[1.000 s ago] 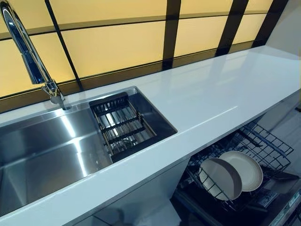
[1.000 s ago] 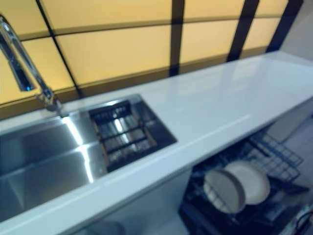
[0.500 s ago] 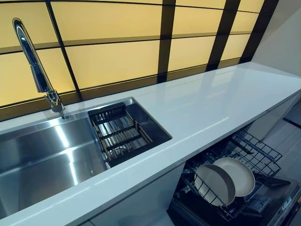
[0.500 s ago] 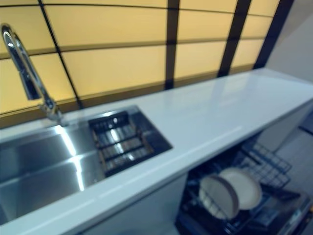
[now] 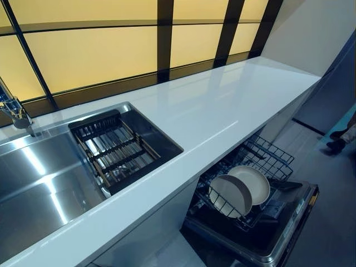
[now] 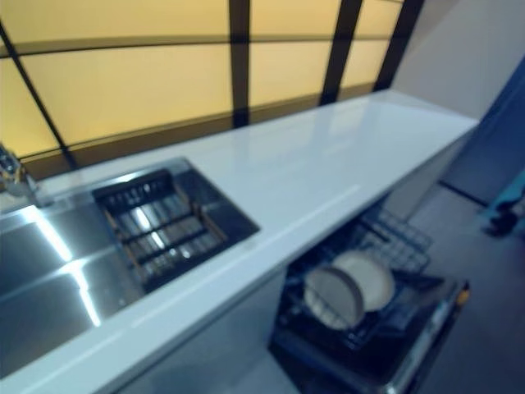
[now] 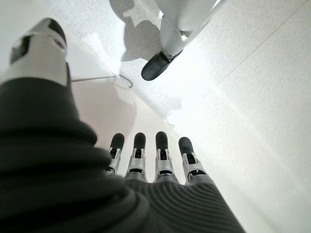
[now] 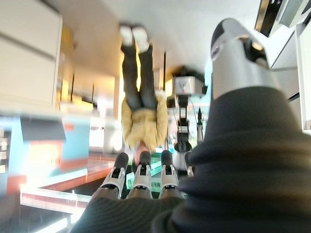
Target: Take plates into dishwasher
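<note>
Two plates stand on edge in the pulled-out dishwasher rack (image 5: 272, 158) below the white counter: a grey plate (image 5: 229, 196) in front and a white plate (image 5: 255, 183) leaning right behind it. In the right eye view they show as the plates (image 6: 344, 289). Neither hand appears in the eye views. My left hand (image 7: 163, 160) shows in its wrist view with straight fingers and nothing in it, only pale floor beyond. My right hand (image 8: 143, 177) shows in its own wrist view, fingers straight and empty too.
The white counter (image 5: 222, 105) runs across the view, with a steel sink (image 5: 33, 183), a wire drain basket (image 5: 111, 150) and a tap (image 5: 14, 111) at the left. The open dishwasher door (image 5: 278, 236) juts onto the floor. A person (image 8: 138, 111) stands farther off; a shoe (image 5: 338, 143) shows at the right edge.
The camera has swung to the right: sink and tap slid left, more of the dishwasher door and floor show. The plates and rack have not moved.
</note>
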Controlling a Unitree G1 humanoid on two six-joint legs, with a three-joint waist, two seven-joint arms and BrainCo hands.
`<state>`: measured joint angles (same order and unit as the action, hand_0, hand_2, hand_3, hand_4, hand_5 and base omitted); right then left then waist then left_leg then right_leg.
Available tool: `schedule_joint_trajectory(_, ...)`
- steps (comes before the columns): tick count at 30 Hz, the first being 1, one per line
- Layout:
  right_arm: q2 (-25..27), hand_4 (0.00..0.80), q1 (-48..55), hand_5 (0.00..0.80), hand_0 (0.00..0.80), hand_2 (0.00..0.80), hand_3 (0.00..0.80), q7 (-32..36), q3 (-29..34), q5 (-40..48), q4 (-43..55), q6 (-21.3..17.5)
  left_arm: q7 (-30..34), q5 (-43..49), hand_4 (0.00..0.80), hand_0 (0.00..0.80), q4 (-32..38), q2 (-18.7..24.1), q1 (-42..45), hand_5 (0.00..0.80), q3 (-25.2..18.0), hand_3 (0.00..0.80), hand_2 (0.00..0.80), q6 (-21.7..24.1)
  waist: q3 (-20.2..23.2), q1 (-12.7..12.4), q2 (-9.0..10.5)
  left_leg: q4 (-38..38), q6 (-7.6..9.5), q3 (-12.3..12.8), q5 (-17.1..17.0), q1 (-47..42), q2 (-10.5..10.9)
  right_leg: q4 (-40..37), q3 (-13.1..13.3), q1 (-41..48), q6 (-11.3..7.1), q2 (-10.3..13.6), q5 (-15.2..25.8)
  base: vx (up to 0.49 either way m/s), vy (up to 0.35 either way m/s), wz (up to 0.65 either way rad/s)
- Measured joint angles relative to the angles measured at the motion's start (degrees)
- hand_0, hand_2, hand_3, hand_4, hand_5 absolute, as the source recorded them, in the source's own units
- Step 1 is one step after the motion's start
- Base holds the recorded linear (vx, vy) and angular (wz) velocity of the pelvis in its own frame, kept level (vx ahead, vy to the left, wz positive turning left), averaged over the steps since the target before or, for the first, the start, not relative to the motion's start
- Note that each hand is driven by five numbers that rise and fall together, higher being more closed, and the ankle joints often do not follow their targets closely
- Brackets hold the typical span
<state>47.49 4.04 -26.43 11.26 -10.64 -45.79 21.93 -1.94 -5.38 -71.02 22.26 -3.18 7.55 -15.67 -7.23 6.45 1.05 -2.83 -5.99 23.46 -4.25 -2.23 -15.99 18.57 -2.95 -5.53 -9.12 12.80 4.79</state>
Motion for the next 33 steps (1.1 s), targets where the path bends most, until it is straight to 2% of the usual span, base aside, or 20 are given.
schedule_joint_trajectory(1,-0.1,0.0,-1.7,0.0,0.0,0.0,0.0,0.3,-1.0,0.9,-1.0,-0.8,0.2,0.0,0.0,0.0,-0.2,0.6,1.0,0.0,0.2,0.0,0.0,-0.3,0.8,-1.6,1.47,1.0,-0.86,-2.2,0.4,0.4,0.6,-2.3,0.7,1.6,-0.41,1.9,0.2,-0.184,-0.332,-0.42)
schedule_joint_trajectory(2,-0.5,0.0,-3.0,0.0,0.0,0.0,0.0,0.7,-1.4,1.9,-2.1,-1.7,0.3,-0.1,0.0,0.0,-1.0,0.9,1.1,0.0,0.2,0.0,0.0,-0.9,1.2,-2.5,2.11,2.3,-1.88,-5.0,0.8,1.8,0.6,-8.0,-0.1,5.0,-2.1,0.9,-1.1,-0.226,-0.351,-0.38)
schedule_joint_trajectory(3,-0.4,0.0,-4.3,0.0,0.0,0.0,0.0,1.0,-1.3,2.3,-2.6,-2.0,0.4,-0.4,0.0,0.0,-1.2,0.6,0.9,0.0,0.2,0.0,0.0,-1.0,1.2,-2.9,1.62,2.6,-1.97,-7.0,1.0,2.4,0.6,-9.6,-0.6,5.3,-2.31,0.3,-1.4,-0.215,-0.312,-0.12)
schedule_joint_trajectory(4,-0.5,0.0,-6.0,0.0,0.0,0.0,0.0,1.5,-1.7,2.8,-4.6,-3.4,0.1,-0.6,0.0,0.0,-1.7,0.3,-0.2,0.0,0.2,0.0,0.0,-1.3,1.2,-3.8,1.09,5.7,-2.44,-8.1,0.8,5.0,-0.9,-11.0,-4.9,5.4,-2.14,-0.6,-3.2,-0.226,-0.27,-0.07)
schedule_joint_trajectory(5,-0.7,0.0,-6.8,0.0,0.0,0.0,0.0,2.5,-2.1,3.7,-6.4,-4.2,-0.3,-1.4,0.0,0.0,-1.7,0.8,-1.7,0.0,0.2,0.0,0.0,-1.2,0.9,-4.7,2.45,9.5,-2.3,-7.7,1.3,7.7,-1.4,-14.3,-5.6,6.7,-1.4,-0.8,-5.0,-0.174,-0.208,0.12)
schedule_joint_trajectory(6,-0.7,0.0,-7.6,0.0,0.0,0.0,0.0,3.2,-2.2,5.5,-7.0,-4.8,-0.9,-2.4,0.0,0.0,-1.4,0.8,-2.5,0.0,0.1,0.0,0.0,-1.3,0.8,-4.4,2.6,10.1,-3.01,-8.2,1.6,8.7,-2.0,-16.4,-6.3,7.9,-1.97,-1.5,-7.1,-0.199,-0.23,0.17)
schedule_joint_trajectory(7,-0.8,0.0,-7.8,0.0,0.0,0.0,0.0,3.8,-2.3,6.9,-7.2,-5.3,-1.1,-2.6,0.0,0.0,-1.3,0.5,-3.0,0.0,0.0,0.0,0.0,-1.3,0.6,-4.3,2.26,10.1,-3.89,-8.9,0.9,9.1,-3.0,-17.4,-6.6,8.5,-1.68,-2.7,-7.0,-0.101,-0.113,0.25)
schedule_joint_trajectory(10,-1.8,0.0,-7.1,0.0,0.0,0.0,0.0,7.6,-2.0,12.5,-7.4,-6.0,-1.1,-3.3,0.0,0.0,-1.0,-0.1,-3.7,0.0,0.0,0.0,0.0,-0.8,0.5,-4.3,2.15,9.2,-3.53,-9.5,0.7,8.0,-3.9,-18.4,-7.0,10.0,-0.08,-4.8,-6.9,-0.127,-0.118,0.11)
schedule_joint_trajectory(18,-5.2,0.0,-7.5,0.0,0.0,0.0,0.0,20.2,-1.9,20.9,-11.1,-5.6,-0.6,-3.3,0.0,0.0,-1.8,-0.2,-1.8,0.0,0.0,0.0,0.0,-0.9,0.8,-4.5,2.9,6.1,-5.82,-8.7,-1.4,5.1,-2.5,-20.1,-6.9,11.5,-0.5,-3.8,-6.0,-0.104,-0.163,-0.01)
schedule_joint_trajectory(21,-6.1,0.0,-7.9,0.0,0.0,0.0,0.0,22.8,-2.9,21.9,-12.9,-5.2,-0.5,-3.4,0.0,0.0,-2.3,-1.1,-0.1,0.0,-0.3,0.0,0.0,-0.8,0.5,-5.0,1.23,5.2,-5.99,-9.1,-2.2,4.0,-3.2,-20.6,-7.2,12.9,-0.12,-5.1,-6.2,-0.119,-0.246,0.11)
schedule_joint_trajectory(24,-6.4,0.0,-8.2,0.0,0.0,0.0,0.0,23.9,-2.9,22.7,-14.0,-5.0,-0.5,-3.4,0.0,0.0,-2.6,-2.6,0.4,0.0,-0.3,0.0,0.0,-0.6,-0.3,-5.8,-0.68,5.2,-2.54,-8.2,-5.2,5.2,-3.9,-21.2,-8.0,13.6,1.29,-6.4,-6.9,-0.153,-0.167,0.42)
schedule_joint_trajectory(25,-6.5,0.0,-8.0,0.0,0.0,0.0,0.0,24.0,-2.9,22.9,-14.1,-4.8,-0.5,-3.4,0.0,0.0,-2.6,-3.1,0.5,0.0,-0.3,0.0,0.0,-0.6,-0.6,-5.8,-1.8,5.4,-0.31,-6.0,-7.5,6.3,-3.7,-22.2,-8.2,14.6,1.91,-7.4,-6.8,-0.183,-0.164,0.71)
schedule_joint_trajectory(26,-6.5,0.0,-7.6,0.0,0.0,0.0,0.0,24.0,-2.8,23.2,-14.2,-4.8,-0.5,-3.3,0.0,0.0,-2.6,-3.3,0.3,0.0,-0.2,0.0,0.0,-0.5,-0.8,-5.8,-2.44,5.4,-0.4,-4.9,-9.7,7.2,-3.5,-22.1,-8.2,14.9,2.45,-8.0,-7.2,-0.411,-0.287,0.92)
schedule_joint_trajectory(27,-6.8,0.0,-7.0,0.0,0.0,0.0,0.0,24.0,-2.7,23.7,-14.6,-4.8,-0.5,-3.3,0.0,0.0,-2.6,-3.3,-0.4,0.0,-0.2,0.0,0.0,-0.5,-1.3,-5.3,-2.11,5.5,-2.18,-4.3,-12.4,8.3,-3.4,-22.5,-8.8,15.4,3.18,-7.8,-7.5,-0.433,-0.255,0.97)
schedule_joint_trajectory(28,-7.4,0.0,-7.2,0.0,0.0,0.0,0.0,23.7,-2.8,25.1,-15.9,-5.2,-0.3,-3.2,0.0,0.0,-2.7,-3.2,-1.3,0.0,0.1,0.0,0.0,-0.5,-1.2,-5.8,-2.25,3.0,-1.63,-5.9,-19.3,9.8,-2.2,-18.3,-11.0,13.0,7.0,-8.3,-9.2,-0.49,-0.254,1.09)
schedule_joint_trajectory(29,-8.5,0.0,-7.6,0.0,0.0,0.0,0.0,22.9,-2.9,26.1,-17.8,-5.7,-0.1,-3.2,0.0,0.0,-3.1,-2.8,-2.5,0.0,0.0,0.0,0.0,-0.4,-1.2,-5.2,-0.31,5.3,-1.59,-7.7,-19.1,11.4,0.7,-16.3,-12.0,11.3,7.82,-4.8,-10.7,-0.278,-0.092,0.71)
schedule_joint_trajectory(30,-9.2,0.0,-8.5,0.0,0.0,0.0,0.0,22.8,-2.9,26.6,-18.2,-5.8,-0.1,-3.2,0.0,0.0,-3.0,-2.6,-2.4,0.0,0.0,0.0,0.0,-0.6,-1.2,-5.7,1.23,8.7,-3.77,-7.2,-16.6,11.3,2.3,-16.5,-12.2,11.2,7.23,-3.2,-9.9,-0.277,-0.05,0.29)
schedule_joint_trajectory(31,-9.7,0.0,-9.5,0.0,0.0,0.0,0.0,22.9,-2.9,28.0,-18.1,-6.0,0.2,-3.2,0.0,0.0,-3.0,-2.4,-2.4,0.0,0.0,0.0,0.0,-1.2,-1.2,-5.8,3.6,18.4,-2.58,-5.7,-7.3,11.1,4.9,-18.5,-13.1,12.0,5.72,-0.5,-7.9,-0.232,-0.003,0.13)
schedule_joint_trajectory(32,-9.0,0.0,-9.7,0.0,0.0,0.0,0.0,22.7,-2.6,28.3,-18.1,-6.5,0.3,-3.1,0.0,0.0,-2.9,-2.7,-3.0,0.0,0.0,0.0,0.0,-1.1,-1.1,-5.2,3.78,25.8,-1.1,-6.3,0.0,10.2,6.8,-20.5,-14.4,14.0,3.55,-0.2,-6.1,-0.185,0.021,0.34)
schedule_joint_trajectory(33,-8.9,0.0,-9.5,0.0,0.0,0.0,0.0,22.4,-2.6,28.3,-18.1,-6.6,0.3,-3.0,0.0,0.0,-2.7,-2.8,-3.3,0.0,0.0,0.0,0.0,-0.9,-1.0,-4.5,3.46,27.6,-1.13,-7.1,2.3,9.2,7.7,-20.7,-15.0,14.5,3.34,0.0,-6.0,-0.219,0.102,0.61)
